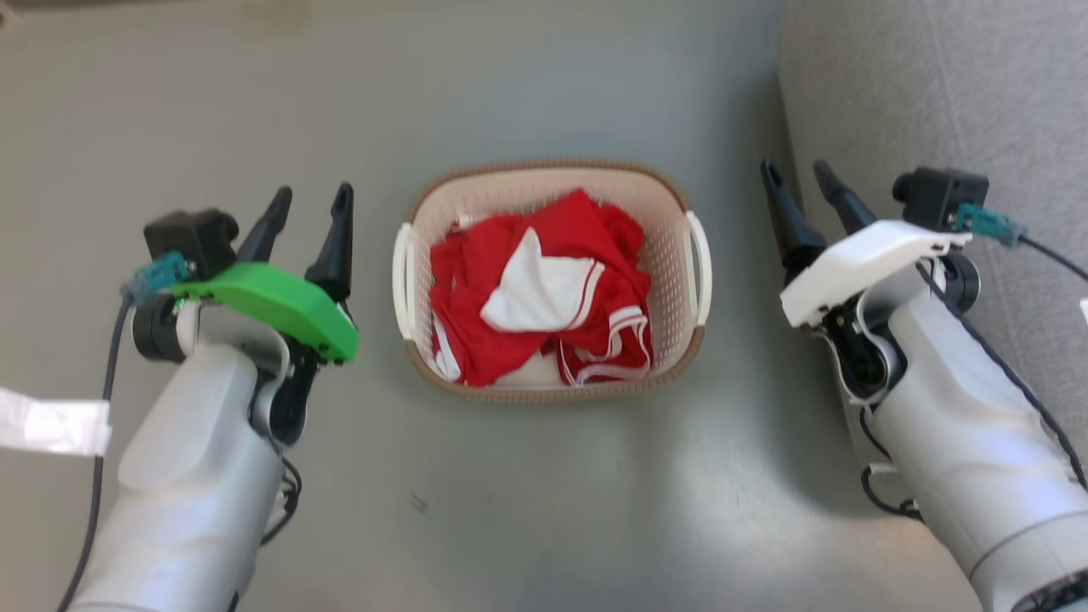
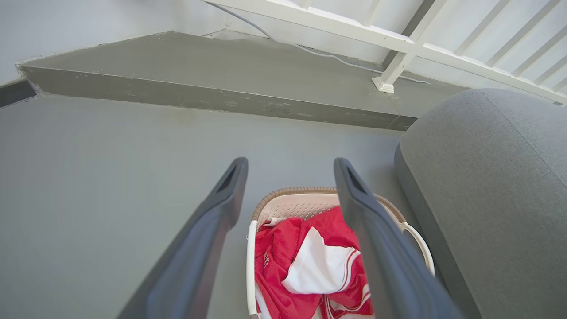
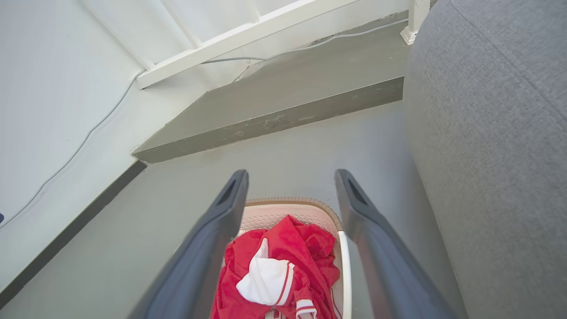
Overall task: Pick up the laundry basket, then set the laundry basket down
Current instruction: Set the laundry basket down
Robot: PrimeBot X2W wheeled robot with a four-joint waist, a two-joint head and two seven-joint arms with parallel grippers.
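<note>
The laundry basket (image 1: 665, 255) sits on the grey floor between my arms, cream-white and perforated, with a brown rim and white loop handles on its left and right sides. It holds red and white clothes (image 1: 544, 289). My left gripper (image 1: 310, 201) hangs open to the left of the basket, apart from it. My right gripper (image 1: 797, 177) is open to the right of the basket, also apart. The left wrist view shows the basket (image 2: 297, 204) below my open left gripper (image 2: 290, 170). In the right wrist view the basket (image 3: 288, 210) lies beneath my open right gripper (image 3: 290, 181).
A grey sofa (image 1: 935, 102) stands close on the right, next to my right arm. A raised grey step (image 2: 212, 95) and a white railing (image 2: 398, 48) lie beyond the basket. A strip of white tape (image 1: 51, 422) shows at the left edge.
</note>
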